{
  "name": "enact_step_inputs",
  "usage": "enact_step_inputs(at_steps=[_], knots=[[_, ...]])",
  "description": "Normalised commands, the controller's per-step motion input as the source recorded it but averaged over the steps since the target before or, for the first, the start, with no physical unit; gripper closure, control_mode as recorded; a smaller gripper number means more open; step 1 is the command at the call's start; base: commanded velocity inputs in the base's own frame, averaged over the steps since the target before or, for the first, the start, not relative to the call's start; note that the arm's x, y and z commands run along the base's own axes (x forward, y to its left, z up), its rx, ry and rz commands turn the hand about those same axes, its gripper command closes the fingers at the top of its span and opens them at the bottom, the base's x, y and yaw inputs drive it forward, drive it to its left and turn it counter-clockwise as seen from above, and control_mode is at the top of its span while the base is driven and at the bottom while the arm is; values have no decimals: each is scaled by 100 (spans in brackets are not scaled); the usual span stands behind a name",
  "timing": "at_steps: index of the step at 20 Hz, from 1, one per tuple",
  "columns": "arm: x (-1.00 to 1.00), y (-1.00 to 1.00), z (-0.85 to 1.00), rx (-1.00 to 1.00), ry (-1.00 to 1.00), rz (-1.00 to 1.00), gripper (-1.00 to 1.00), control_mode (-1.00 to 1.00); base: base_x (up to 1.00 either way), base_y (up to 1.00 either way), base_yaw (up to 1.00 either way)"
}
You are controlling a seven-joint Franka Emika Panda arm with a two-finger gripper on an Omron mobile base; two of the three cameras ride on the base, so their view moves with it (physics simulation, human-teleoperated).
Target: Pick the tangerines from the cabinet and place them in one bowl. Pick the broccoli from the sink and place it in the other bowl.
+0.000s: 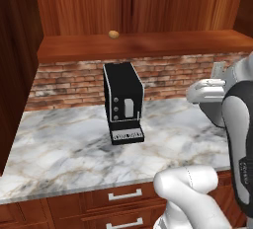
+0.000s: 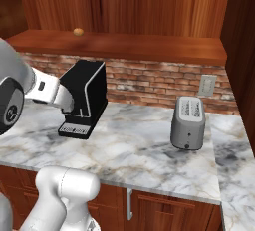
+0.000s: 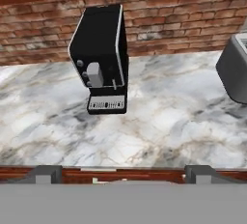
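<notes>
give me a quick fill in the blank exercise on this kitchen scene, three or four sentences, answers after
1. The small round tan-brown object lies on the open ____ of the wooden cabinet.
2. The black coffee machine stands on a counter with a ____ pattern.
3. The wall behind the counter, below the shelf, is made of ____.
4. In the right base view, the silver toaster stands to the ____ of the coffee machine.

Missing words: shelf; marble; brick; right
</notes>
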Motion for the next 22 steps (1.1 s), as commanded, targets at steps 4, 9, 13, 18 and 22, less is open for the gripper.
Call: enact_step_inputs(at_steps=[4,9,13,18,22], knots=[[11,5,69,11,0,3,-100,-100,0,0,0],[43,7,4,1,-1,2,-100,-100,0,0,0],[70,30,-3,0,-9,3,-100,-100,0,0,0],[54,27,0,-1,-20,4,-100,-100,0,0,0],[36,18,6,-1,-29,8,-100,-100,0,0,0]])
